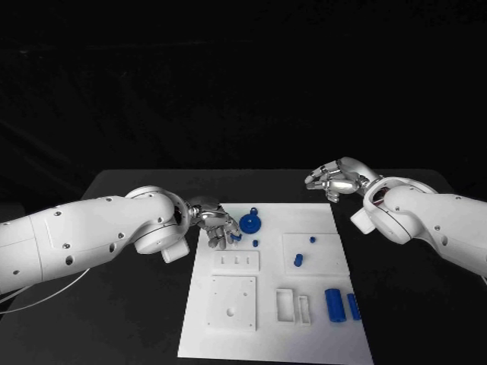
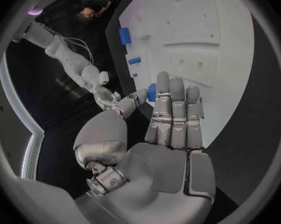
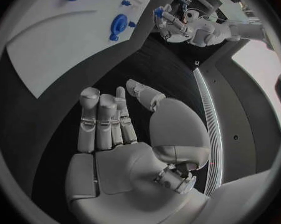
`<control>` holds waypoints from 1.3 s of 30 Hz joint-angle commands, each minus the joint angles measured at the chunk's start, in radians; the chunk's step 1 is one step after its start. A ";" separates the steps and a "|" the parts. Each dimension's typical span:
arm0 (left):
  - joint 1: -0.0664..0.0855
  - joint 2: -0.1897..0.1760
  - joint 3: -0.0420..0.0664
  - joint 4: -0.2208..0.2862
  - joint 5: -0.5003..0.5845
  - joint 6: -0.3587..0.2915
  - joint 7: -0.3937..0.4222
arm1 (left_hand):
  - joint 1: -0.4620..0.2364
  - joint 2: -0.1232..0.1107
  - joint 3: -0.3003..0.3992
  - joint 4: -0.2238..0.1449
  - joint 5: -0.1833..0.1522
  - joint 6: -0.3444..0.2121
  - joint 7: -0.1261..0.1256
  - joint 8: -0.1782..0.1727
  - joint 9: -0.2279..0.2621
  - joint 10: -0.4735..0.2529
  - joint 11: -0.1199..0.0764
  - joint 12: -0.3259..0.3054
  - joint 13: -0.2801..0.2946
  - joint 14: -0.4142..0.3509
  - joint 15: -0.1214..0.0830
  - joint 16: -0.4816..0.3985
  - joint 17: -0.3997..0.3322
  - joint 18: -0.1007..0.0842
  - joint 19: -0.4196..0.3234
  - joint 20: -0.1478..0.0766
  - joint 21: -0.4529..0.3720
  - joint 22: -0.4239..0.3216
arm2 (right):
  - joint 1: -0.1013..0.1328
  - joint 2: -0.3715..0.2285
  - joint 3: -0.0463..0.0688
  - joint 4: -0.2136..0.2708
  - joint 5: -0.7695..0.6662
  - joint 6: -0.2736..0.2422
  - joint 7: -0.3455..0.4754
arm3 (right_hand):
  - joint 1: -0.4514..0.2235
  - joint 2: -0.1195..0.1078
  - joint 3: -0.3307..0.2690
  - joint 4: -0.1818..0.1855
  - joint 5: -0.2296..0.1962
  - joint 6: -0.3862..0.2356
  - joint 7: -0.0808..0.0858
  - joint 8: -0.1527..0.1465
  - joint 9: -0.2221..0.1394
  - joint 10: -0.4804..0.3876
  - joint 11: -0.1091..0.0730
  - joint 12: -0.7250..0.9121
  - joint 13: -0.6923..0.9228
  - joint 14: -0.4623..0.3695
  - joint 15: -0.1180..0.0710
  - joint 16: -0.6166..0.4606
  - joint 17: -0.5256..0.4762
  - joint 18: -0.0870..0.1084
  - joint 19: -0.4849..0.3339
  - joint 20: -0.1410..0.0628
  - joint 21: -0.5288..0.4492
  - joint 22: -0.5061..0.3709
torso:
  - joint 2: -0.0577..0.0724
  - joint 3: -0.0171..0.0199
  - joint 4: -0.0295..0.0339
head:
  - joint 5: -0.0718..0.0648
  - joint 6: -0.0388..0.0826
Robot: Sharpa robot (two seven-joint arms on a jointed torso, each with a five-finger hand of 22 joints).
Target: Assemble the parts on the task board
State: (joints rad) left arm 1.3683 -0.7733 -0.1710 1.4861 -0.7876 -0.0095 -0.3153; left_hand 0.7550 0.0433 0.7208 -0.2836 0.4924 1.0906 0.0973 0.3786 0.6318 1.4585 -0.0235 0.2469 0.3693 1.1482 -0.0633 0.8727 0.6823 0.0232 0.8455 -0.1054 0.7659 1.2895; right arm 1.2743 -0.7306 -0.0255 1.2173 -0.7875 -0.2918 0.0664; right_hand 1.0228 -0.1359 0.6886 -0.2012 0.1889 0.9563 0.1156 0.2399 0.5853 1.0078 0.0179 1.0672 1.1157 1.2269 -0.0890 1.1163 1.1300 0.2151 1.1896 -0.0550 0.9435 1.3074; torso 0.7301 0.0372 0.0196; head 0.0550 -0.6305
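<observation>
The white task board (image 1: 276,319) lies in the middle of the black table. My left hand (image 1: 213,224) hovers at its far left corner, fingers bent; a small blue part (image 2: 151,92) sits pinched between thumb tip and fingers (image 2: 171,109). Just right of that hand a blue wheel (image 1: 251,223) stands on the board. Small blue pegs (image 1: 298,259) stand on the square plate. Two blue cylinders (image 1: 335,304) lie near the board's right edge. My right hand (image 1: 333,181) hangs over the table beyond the far right corner, with its fingers (image 3: 103,119) apart and nothing in them.
White blocks lie on the board: a pierced plate (image 1: 233,303), a small slotted block (image 1: 235,261) and two frames (image 1: 293,304). Black table (image 1: 123,319) flanks the board on both sides. The wheel (image 3: 118,24) and my left hand (image 3: 168,22) appear in the right wrist view.
</observation>
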 commanded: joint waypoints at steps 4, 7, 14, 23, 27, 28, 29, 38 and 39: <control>0.000 0.003 -0.020 0.018 -0.188 -0.040 -0.081 | 0.004 -0.004 0.041 -0.008 -0.010 0.074 -0.062 0.006 0.010 0.016 -0.005 0.011 0.005 0.013 -0.006 0.009 0.005 0.003 0.000 -0.054 0.007 0.002 | 0.000 0.005 0.004 -0.037 0.002 -0.031 0.003 | -0.007 -0.002 -0.008 -0.002 0.023 -0.027 0.020 -0.005 -0.001 0.003 0.006 -0.002 -0.004 0.002 0.005 -0.003 -0.002 0.047 0.002 0.001 -0.004 0.012 | -0.012 0.0017 0.0004 | 0.003 -0.008; 0.000 0.006 -0.033 0.029 -0.238 -0.053 -0.096 | 0.001 -0.005 0.047 -0.008 -0.008 0.078 -0.064 0.007 0.015 0.019 -0.007 0.014 0.008 0.017 -0.008 0.011 0.007 0.002 0.003 -0.058 0.011 0.003 | 0.000 0.009 0.005 -0.054 0.001 -0.031 -0.001 | -0.008 -0.002 -0.009 -0.002 0.030 -0.027 0.020 -0.005 -0.001 0.003 0.006 -0.002 -0.005 0.003 0.005 -0.004 -0.002 0.047 0.003 0.001 -0.005 0.012 | -0.014 0.0020 0.0009 | 0.004 -0.012; -0.001 0.024 -0.048 0.042 -0.263 -0.069 -0.119 | -0.002 -0.007 0.053 -0.008 -0.007 0.081 -0.065 0.008 0.021 0.022 -0.008 0.018 0.012 0.021 -0.010 0.014 0.009 0.002 0.008 -0.061 0.015 0.003 | 0.007 0.027 0.008 -0.104 0.007 -0.064 -0.013 | -0.016 -0.005 -0.015 0.001 0.050 -0.031 0.021 -0.007 -0.002 0.002 0.007 -0.001 -0.009 0.003 0.005 -0.006 -0.005 0.047 0.004 0.002 -0.009 0.011 | -0.022 0.0014 0.0012 | 0.007 -0.019; -0.005 0.019 -0.063 0.040 -0.268 -0.093 -0.122 | -0.008 -0.011 0.058 -0.008 -0.008 0.083 -0.066 0.008 0.026 0.023 -0.010 0.022 0.015 0.023 -0.011 0.016 0.011 -0.001 0.008 -0.061 0.011 0.000 | 0.014 0.059 0.008 -0.158 0.051 -0.154 -0.005 | -0.052 -0.007 -0.029 0.034 -0.048 -0.057 0.033 -0.016 -0.003 -0.045 0.021 -0.084 -0.090 -0.064 0.021 -0.105 -0.071 0.045 -0.067 0.039 -0.108 -0.030 | -0.029 0.0031 0.0009 | 0.012 -0.032; -0.011 0.025 -0.065 0.043 -0.273 -0.106 -0.118 | -0.008 -0.013 0.061 -0.009 -0.011 0.083 -0.066 0.008 0.028 0.022 -0.010 0.023 0.016 0.022 -0.011 0.016 0.011 -0.002 0.008 -0.061 0.008 -0.001 | 0.020 0.074 0.009 -0.175 0.109 -0.179 -0.007 | -0.085 -0.017 -0.042 0.051 -0.091 -0.092 0.059 -0.023 0.001 -0.112 0.049 -0.206 -0.209 -0.136 0.058 -0.292 -0.187 0.027 -0.178 0.101 -0.280 -0.125 | -0.030 0.0046 0.0027 | 0.010 -0.033; -0.012 0.027 -0.065 0.043 -0.273 -0.108 -0.117 | -0.009 -0.014 0.061 -0.009 -0.013 0.082 -0.066 0.008 0.029 0.021 -0.009 0.023 0.016 0.022 -0.011 0.016 0.012 -0.002 0.009 -0.061 0.008 -0.001 | 0.022 0.078 0.009 -0.180 0.115 -0.175 -0.007 | -0.086 -0.014 -0.044 0.052 -0.090 -0.094 0.060 -0.021 0.002 -0.117 0.052 -0.223 -0.233 -0.139 0.063 -0.323 -0.207 0.027 -0.189 0.111 -0.306 -0.142 | -0.030 0.0052 0.0031 | 0.010 -0.034; -0.013 0.028 -0.066 0.044 -0.273 -0.112 -0.116 | -0.009 -0.014 0.062 -0.009 -0.014 0.082 -0.066 0.007 0.029 0.021 -0.009 0.023 0.016 0.022 -0.011 0.016 0.012 -0.002 0.009 -0.061 0.007 -0.001 | 0.023 0.080 0.009 -0.184 0.122 -0.171 -0.006 | -0.089 -0.014 -0.042 0.053 -0.090 -0.097 0.065 -0.019 0.004 -0.133 0.060 -0.267 -0.279 -0.161 0.082 -0.384 -0.243 0.020 -0.226 0.129 -0.356 -0.173 | -0.029 0.0049 0.0029 | 0.009 -0.035; -0.027 0.047 -0.067 0.025 -0.313 -0.129 -0.125 | -0.011 -0.017 0.064 -0.008 -0.022 0.082 -0.066 0.006 0.032 0.020 -0.009 0.024 0.018 0.021 -0.011 0.017 0.013 -0.004 0.012 -0.062 0.004 -0.002 | 0.025 0.090 0.009 -0.191 0.182 -0.107 0.015 | -0.084 0.006 -0.044 0.037 -0.088 -0.116 0.076 -0.010 -0.003 -0.143 0.126 -0.590 -0.669 -0.276 0.198 -0.715 -0.436 -0.004 -0.427 0.223 -0.588 -0.320 | -0.028 0.0044 0.0015 | 0.009 -0.039; -0.029 0.048 -0.067 0.023 -0.313 -0.128 -0.125 | -0.011 -0.017 0.064 -0.008 -0.022 0.083 -0.066 0.007 0.033 0.020 -0.009 0.025 0.018 0.021 -0.011 0.017 0.013 -0.004 0.012 -0.062 0.003 -0.002 | 0.025 0.092 0.009 -0.191 0.185 -0.107 0.016 | -0.080 0.010 -0.047 0.037 -0.091 -0.117 0.077 -0.011 -0.010 -0.131 0.128 -0.611 -0.705 -0.273 0.202 -0.732 -0.448 -0.002 -0.433 0.228 -0.597 -0.325 | -0.028 0.0045 0.0019 | 0.007 -0.040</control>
State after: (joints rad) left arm 1.3411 -0.7299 -0.2377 1.5105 -1.0690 -0.1189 -0.4355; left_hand 0.7352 0.0220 0.7616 -0.2724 0.4713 1.0993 0.0957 0.3824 0.6629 1.4648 -0.0269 0.2670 0.3859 1.1643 -0.0752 0.8829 0.6942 0.0231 0.8545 -0.1072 0.7741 1.2881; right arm 1.2985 -0.6432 -0.0172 1.0254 -0.6481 -0.4230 0.0614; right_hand 0.9431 -0.1361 0.6459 -0.1616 0.1007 0.8440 0.1928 0.2317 0.5801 0.8704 0.1449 0.4709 0.4332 0.9543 0.1087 0.3965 0.6898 0.2246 0.7642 0.1701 0.3535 0.9866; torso 0.7014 0.0416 0.0215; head 0.0649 -0.6689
